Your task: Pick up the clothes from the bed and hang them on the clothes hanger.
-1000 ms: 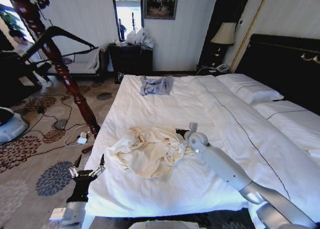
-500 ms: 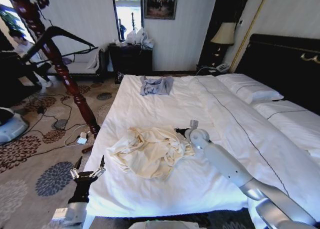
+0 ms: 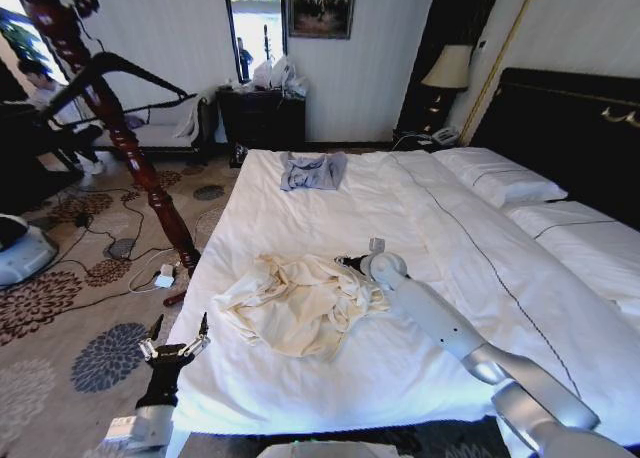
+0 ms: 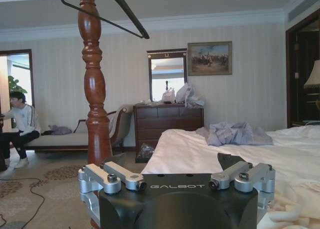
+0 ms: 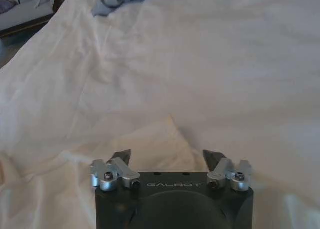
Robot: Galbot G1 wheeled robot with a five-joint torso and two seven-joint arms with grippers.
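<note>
Reaching over the bed (image 3: 300, 203), right gripper (image 3: 352, 265) hovers jaws wide at the shirt's (image 3: 295, 300) far edge, near the bed's middle. Thin, limp; pinch a raised fold. Left gripper (image 3: 176, 340) idle off the bed's left edge, jaws wide.

A small grey-blue garment (image 3: 312, 170) lies crumpled near the far edge of the white duvet, and behind it a dark wooden dresser (image 3: 262, 116) stands against the striped wall with pale bags on top. Above hangs a framed painting (image 3: 321, 5), beside a mirror (image 3: 254, 28). Over on the patterned carpet (image 3: 60, 288), cables trail past a turned reddish wooden post (image 3: 110, 118), and a lamp (image 3: 449, 70) glows by the dark headboard.
</note>
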